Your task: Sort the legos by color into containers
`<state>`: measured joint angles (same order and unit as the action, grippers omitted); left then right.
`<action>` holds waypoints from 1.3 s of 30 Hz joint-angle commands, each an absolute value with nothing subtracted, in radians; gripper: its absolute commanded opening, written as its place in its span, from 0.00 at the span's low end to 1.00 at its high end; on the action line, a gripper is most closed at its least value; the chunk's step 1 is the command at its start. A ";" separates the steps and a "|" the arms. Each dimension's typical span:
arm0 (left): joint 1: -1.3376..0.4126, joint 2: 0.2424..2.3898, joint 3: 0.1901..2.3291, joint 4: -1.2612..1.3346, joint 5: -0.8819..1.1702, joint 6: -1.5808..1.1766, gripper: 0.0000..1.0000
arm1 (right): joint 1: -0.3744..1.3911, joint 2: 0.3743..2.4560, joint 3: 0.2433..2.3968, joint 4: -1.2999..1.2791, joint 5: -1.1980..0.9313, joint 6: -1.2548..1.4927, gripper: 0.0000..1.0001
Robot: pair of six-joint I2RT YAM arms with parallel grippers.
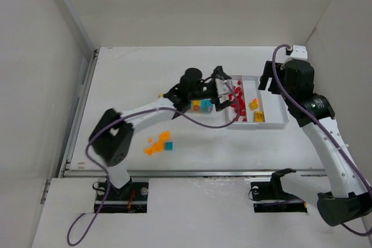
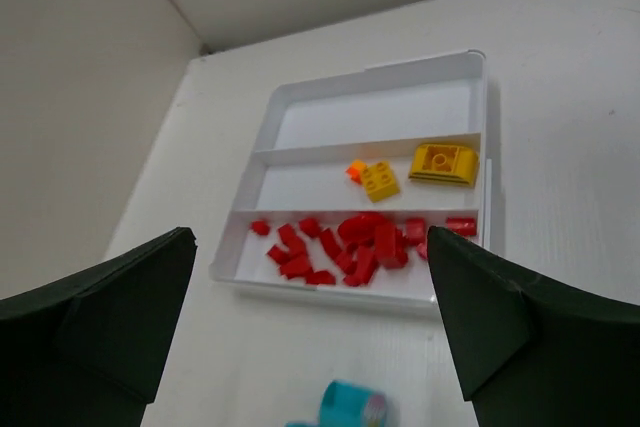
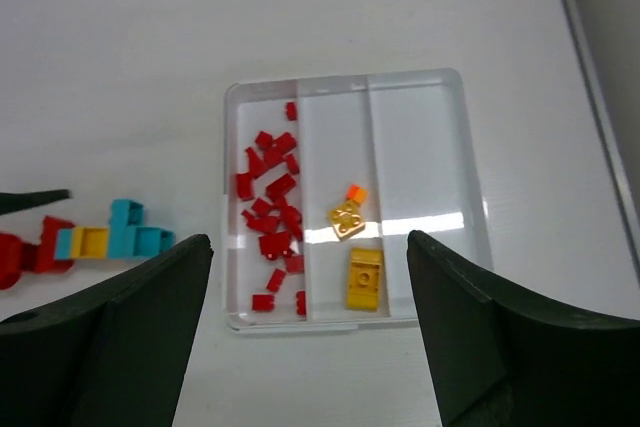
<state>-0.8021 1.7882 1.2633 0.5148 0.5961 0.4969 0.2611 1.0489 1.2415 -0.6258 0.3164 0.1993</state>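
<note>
- White left arm (image 1: pixel 151 111) reaches across the tabletop (image 1: pixel 116 85), with the left tool (image 1: pixel 221 90) spread wide and empty at the tray's (image 3: pixel 420 147) edge.
- Right arm (image 1: pixel 331 137) hangs above the tray, right tool (image 3: pixel 308 239) gaping, gripping nothing.
- Red legos (image 3: pixel 272 209) lie in one outer compartment, yellow ones (image 3: pixel 364 278) in the middle.
- Joined row (image 3: pixel 105 242) sits just beside the tray; orange and cyan legos (image 1: pixel 158 143) lie well apart.

1. In your left wrist view, a cyan brick (image 2: pixel 352 409) sits blurred at the bottom edge, partly cut off.
2. In your right wrist view, the joined row of bricks (image 3: pixel 95 243) runs past the left edge.
3. From above, the left gripper (image 1: pixel 226 92) hides some of the red bricks (image 1: pixel 238 105) in the tray (image 1: pixel 276 125), and the loose orange pieces (image 1: pixel 157 143) are too small to count.
</note>
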 commanded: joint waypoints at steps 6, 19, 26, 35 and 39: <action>-0.634 1.277 0.916 0.158 0.372 0.692 1.00 | 0.421 1.043 1.171 -0.563 0.092 0.250 0.84; -0.250 0.874 0.667 0.092 -0.403 0.186 0.98 | 0.988 1.575 1.213 -0.425 -0.032 -0.038 0.84; -0.200 0.761 0.532 0.113 -0.497 0.120 0.98 | 1.092 1.839 1.367 -0.411 -0.110 -0.204 0.83; -0.167 0.693 0.451 0.116 -0.474 0.041 0.98 | 1.123 1.979 1.413 -0.353 -0.081 -0.175 0.81; -0.149 0.693 0.440 0.144 -0.485 0.041 0.98 | 1.123 2.016 1.413 -0.313 -0.072 -0.157 0.75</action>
